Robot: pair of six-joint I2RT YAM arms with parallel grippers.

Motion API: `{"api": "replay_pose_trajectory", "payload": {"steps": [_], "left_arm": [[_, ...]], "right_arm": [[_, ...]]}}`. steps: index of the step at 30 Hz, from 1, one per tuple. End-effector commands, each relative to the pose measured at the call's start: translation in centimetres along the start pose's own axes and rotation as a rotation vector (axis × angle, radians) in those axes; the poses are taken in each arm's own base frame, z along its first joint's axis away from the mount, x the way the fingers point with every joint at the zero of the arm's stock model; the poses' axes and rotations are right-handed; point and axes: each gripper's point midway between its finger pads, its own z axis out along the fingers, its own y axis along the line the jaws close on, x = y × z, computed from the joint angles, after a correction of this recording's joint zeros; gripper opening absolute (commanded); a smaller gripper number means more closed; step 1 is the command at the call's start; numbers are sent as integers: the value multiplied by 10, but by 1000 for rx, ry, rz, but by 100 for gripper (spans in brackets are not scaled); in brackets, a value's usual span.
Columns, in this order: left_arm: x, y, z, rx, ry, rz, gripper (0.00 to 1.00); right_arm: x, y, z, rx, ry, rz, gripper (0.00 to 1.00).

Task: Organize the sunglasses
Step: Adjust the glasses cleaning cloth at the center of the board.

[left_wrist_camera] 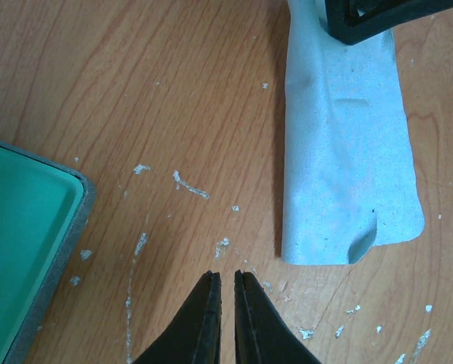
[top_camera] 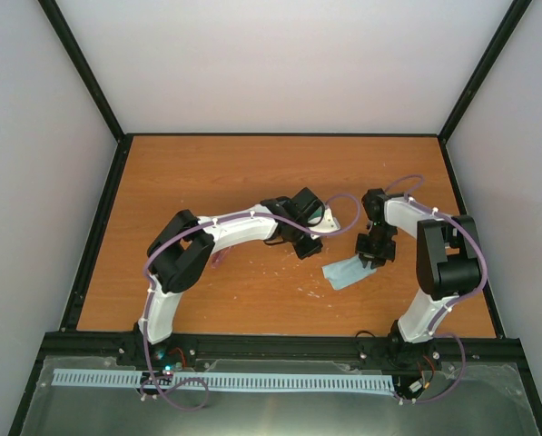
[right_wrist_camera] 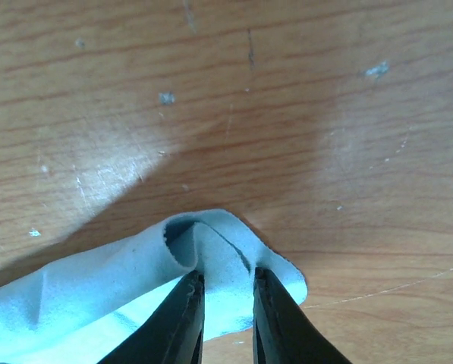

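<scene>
Right gripper [right_wrist_camera: 226, 279] part open astride the end of the pale blue square cloth [right_wrist_camera: 74, 299], probably to lift it. Left gripper [left_wrist_camera: 226, 277] fingers together, empty, just left of the cloth. Slim reddish-pink translucent sunglasses [top_camera: 219, 259] apparently lie far left, half-hidden under the left arm's elbow.

Bright, even light; soft shadows.

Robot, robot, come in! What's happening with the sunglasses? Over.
Left end effector shut, empty. Right end effector part open at pale blue cloth. Reddish-pink sunglasses untouched beside left arm. Green-lined grey case open nearby.
</scene>
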Motion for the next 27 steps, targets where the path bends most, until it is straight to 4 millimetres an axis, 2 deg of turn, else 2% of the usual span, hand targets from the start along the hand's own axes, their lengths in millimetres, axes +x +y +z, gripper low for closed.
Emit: {"api": "replay_pose_trajectory", "payload": {"steps": [1,7,13,16,18,23,27], "left_arm": [[-14,0,-13,-11,-50,12,10],[-14,0,-14,-12,-53,13,9],[-13,0,-14,-12,-53,13,9],[-13,-1,-15,-11,-54,13,9],[-14,0,-16,-12,-57,14,9],[-14,-1,-15,-5,-58,13,9],[-17,-2,-16,-3,-64,13,10]], "right_arm": [[-8,5,-2,-4,-22,12,18],[-7,5,4,-2,-7,12,16],[-7,4,8,4,0,13,5],[-7,4,7,4,-3,15,3],[-9,5,3,2,-7,13,3],[-14,5,-9,13,-30,4,19],[-18,5,-16,17,-47,5,18]]}}
